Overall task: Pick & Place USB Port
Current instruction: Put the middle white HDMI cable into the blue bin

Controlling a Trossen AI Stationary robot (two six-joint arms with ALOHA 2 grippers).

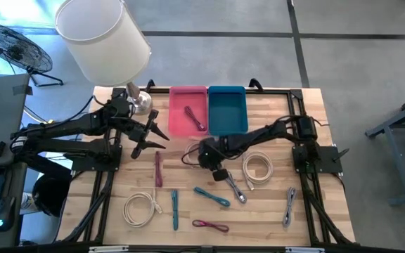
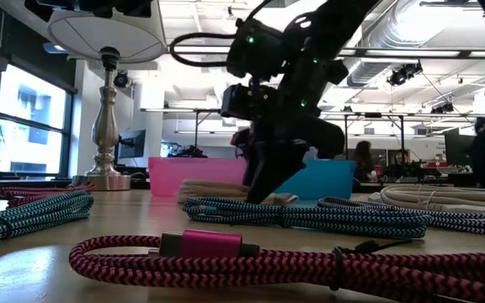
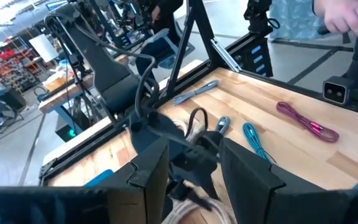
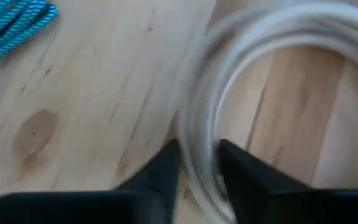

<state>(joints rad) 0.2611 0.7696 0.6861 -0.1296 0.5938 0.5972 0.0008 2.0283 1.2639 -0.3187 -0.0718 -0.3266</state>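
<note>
A white coiled cable [image 4: 272, 37] lies flat on the wooden table [image 1: 273, 211], just in front of the pink bin [image 1: 188, 110] and the blue bin [image 1: 228, 109]. My right gripper [image 4: 197, 149] has come down on the coil's edge at the table's middle [image 1: 204, 156] and is closing on it. One cable lies in the pink bin. My left gripper [image 1: 157, 137] hovers open above the table's left half, nothing between its fingers [image 3: 194, 168]. My right gripper has the bundled strands at the coil's rim [image 4: 199, 155] between its two fingers, one finger inside the loop and one outside. The fingers slant down from the table's right side and lie across the strands. The coil rests on the table.
Several cables lie on the table's near half: a white coil [image 1: 257, 169], another white coil [image 1: 140, 209], teal [image 1: 211, 196], grey [image 1: 290, 206], magenta [image 1: 211, 225] and dark pink [image 1: 158, 169]. A lamp [image 1: 104, 35] stands at the far left corner.
</note>
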